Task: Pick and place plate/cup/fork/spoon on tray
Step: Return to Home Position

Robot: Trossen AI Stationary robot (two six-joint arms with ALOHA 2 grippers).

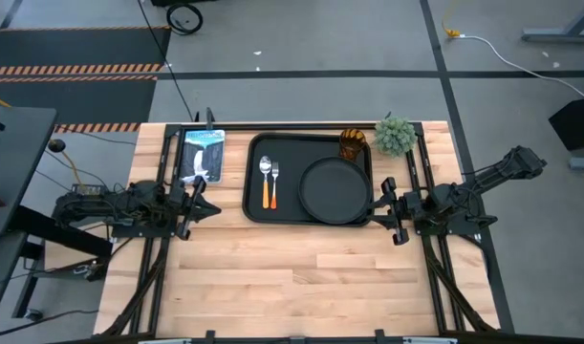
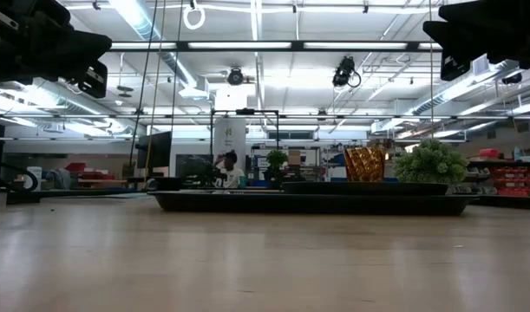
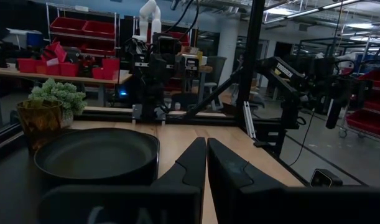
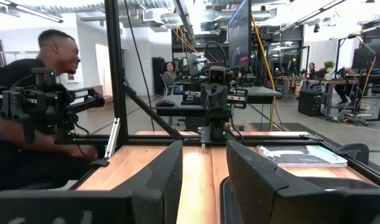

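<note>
The black tray (image 1: 257, 205) lies at the table's far middle. On it, the round black plate (image 1: 335, 189) rests flat on the right half. The amber cup (image 1: 354, 143) stands in the far right corner. The spoon (image 1: 265, 182) and the fork (image 1: 274, 183) lie side by side on the left half, orange handles toward the near edge. My left gripper (image 1: 207, 208) is shut and empty, left of the tray. My right gripper (image 1: 385, 205) is open and empty, just right of the tray. The left wrist view shows the plate (image 3: 96, 152) and the cup (image 3: 39, 121).
A small green potted plant (image 1: 395, 136) stands at the far right, beside the cup. A printed booklet (image 1: 202, 153) lies at the far left. Dark frame rails run along both table sides. Bare wood (image 1: 301, 277) stretches across the near half. A person (image 4: 46, 93) is beyond the table's left side.
</note>
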